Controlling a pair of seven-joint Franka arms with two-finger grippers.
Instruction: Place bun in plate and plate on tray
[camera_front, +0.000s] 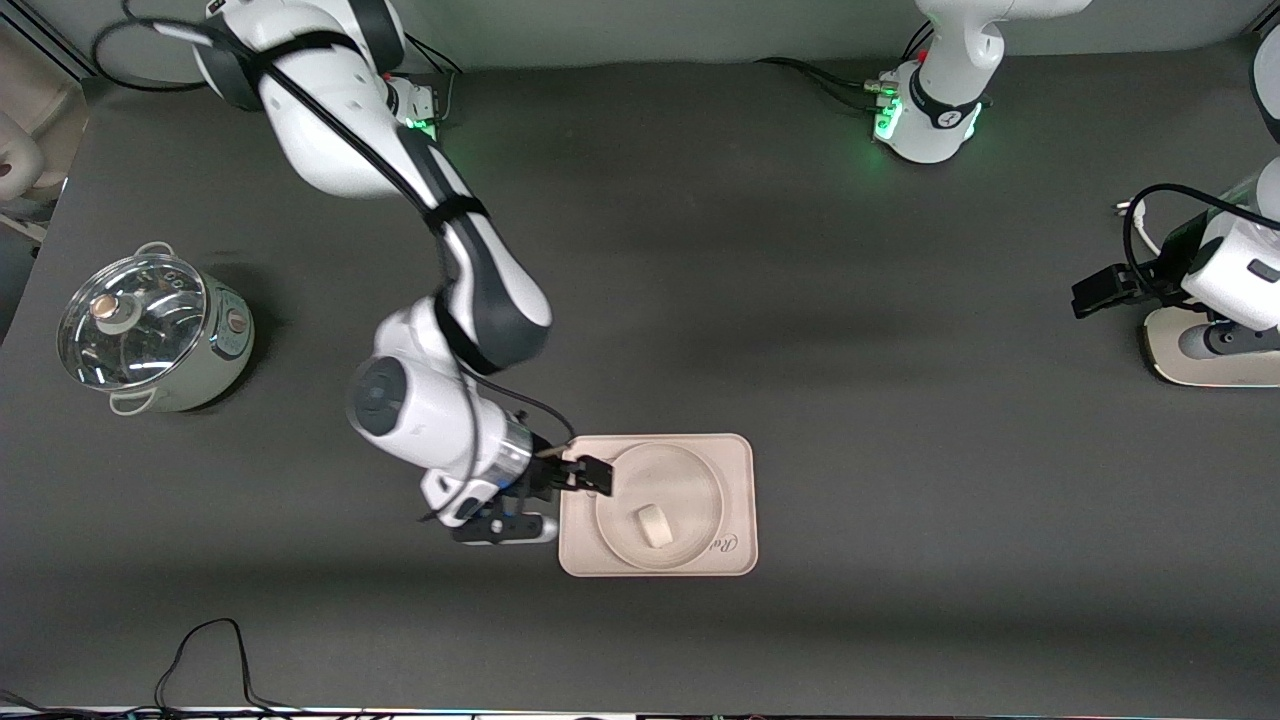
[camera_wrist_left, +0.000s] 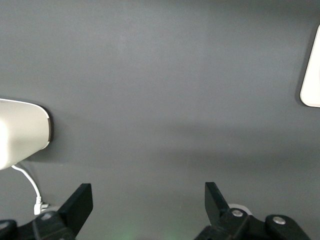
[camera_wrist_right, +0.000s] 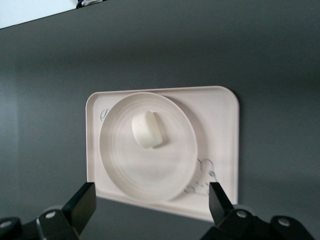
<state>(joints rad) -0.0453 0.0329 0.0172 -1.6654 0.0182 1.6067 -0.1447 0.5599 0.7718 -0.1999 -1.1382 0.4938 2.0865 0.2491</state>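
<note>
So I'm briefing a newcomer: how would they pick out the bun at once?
Find the pale rectangular tray on the dark table, nearer the front camera than the lidded pot. A round plate sits on it. The bun is the small off-white oval lump lying in that plate.

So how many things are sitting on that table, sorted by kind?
Buns: 1, the bun in the plate
Plates: 1, the plate on the tray
Trays: 1, the tray
Lidded pots: 1, the pot toward the right arm's end
Toaster-like appliances: 1, the white one by the left arm
Total: 5
</note>
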